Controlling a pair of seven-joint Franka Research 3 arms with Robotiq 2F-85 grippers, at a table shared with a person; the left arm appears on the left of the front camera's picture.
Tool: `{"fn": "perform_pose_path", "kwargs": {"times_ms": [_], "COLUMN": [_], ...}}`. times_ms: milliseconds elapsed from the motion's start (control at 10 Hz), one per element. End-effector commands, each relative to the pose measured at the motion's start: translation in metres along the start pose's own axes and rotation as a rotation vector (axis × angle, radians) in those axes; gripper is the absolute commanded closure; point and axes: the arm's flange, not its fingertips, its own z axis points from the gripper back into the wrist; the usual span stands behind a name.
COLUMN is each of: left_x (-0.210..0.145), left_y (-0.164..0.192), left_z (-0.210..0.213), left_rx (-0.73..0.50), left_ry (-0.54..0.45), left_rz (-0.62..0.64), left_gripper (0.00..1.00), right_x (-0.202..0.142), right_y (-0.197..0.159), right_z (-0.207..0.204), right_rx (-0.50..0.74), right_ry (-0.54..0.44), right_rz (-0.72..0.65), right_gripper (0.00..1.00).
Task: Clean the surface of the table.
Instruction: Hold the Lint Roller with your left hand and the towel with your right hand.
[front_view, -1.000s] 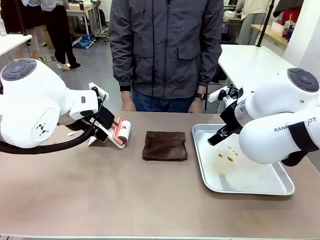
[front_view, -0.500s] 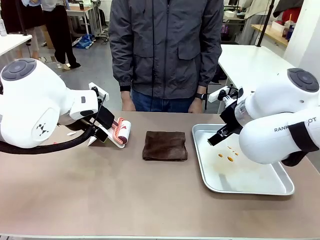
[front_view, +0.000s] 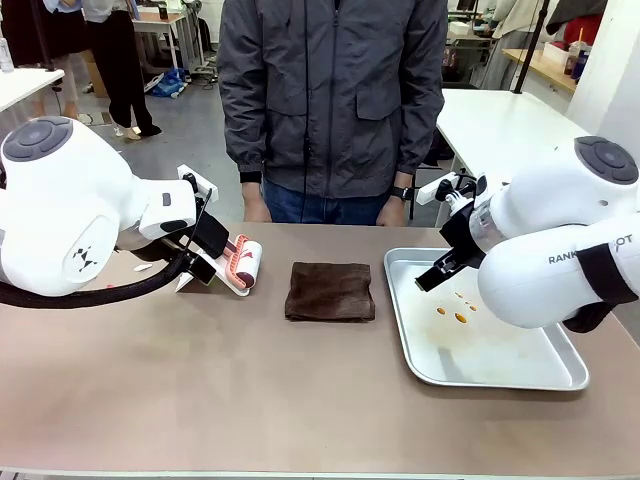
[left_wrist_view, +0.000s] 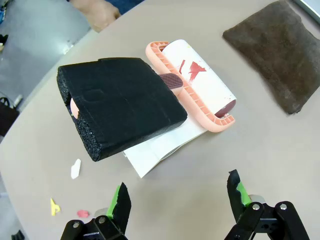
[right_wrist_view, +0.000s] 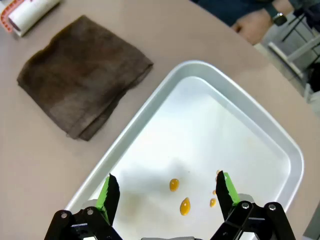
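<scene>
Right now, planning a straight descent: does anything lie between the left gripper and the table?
No. A lint roller, its black foam handle nearest, lies on the table ahead of the open left gripper, resting on a white sheet. Small scraps lie beside it.

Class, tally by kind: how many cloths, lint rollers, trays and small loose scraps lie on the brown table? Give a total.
Brown cloth: 1
Lint roller: 1
Steel tray: 1
Small scraps (white, yellow, pink): 3
Total on the table: 6
</scene>
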Motion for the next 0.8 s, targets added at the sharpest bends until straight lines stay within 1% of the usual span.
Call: {"fn": "perform_pose_path", "kwargs": {"times_ms": [0,200,300,400,500,600,700], "left_x": [0.000,0.000,-0.005,-0.009,-0.014,-0.020,-0.024], "left_y": [0.000,0.000,0.005,0.008,0.011,0.016,0.020], "left_z": [0.000,0.000,0.006,0.012,0.020,0.028,0.040], "left_rx": [0.000,0.000,-0.022,-0.055,-0.070,-0.108,-0.151], "left_ry": [0.000,0.000,0.033,0.067,0.100,0.109,0.099], "left_rz": [-0.001,0.000,-0.022,-0.030,-0.012,0.006,0.032], "left_gripper": [0.00,0.00,0.00,0.00,0.00,0.00,0.00], "right_x": [0.000,0.000,-0.003,-0.006,-0.010,-0.013,-0.017], "right_y": [0.000,0.000,0.001,0.000,-0.004,-0.009,-0.014], "right_z": [0.000,0.000,0.004,0.008,0.015,0.025,0.036], "right_rx": [0.000,0.000,0.049,0.106,0.159,0.188,0.223], "right_ry": [0.000,0.000,0.011,0.041,0.118,0.187,0.221], "right_rz": [-0.001,0.000,0.036,0.043,0.019,-0.065,-0.126], "right_gripper": [0.00,0.00,0.00,0.00,0.00,0.00,0.00]}}
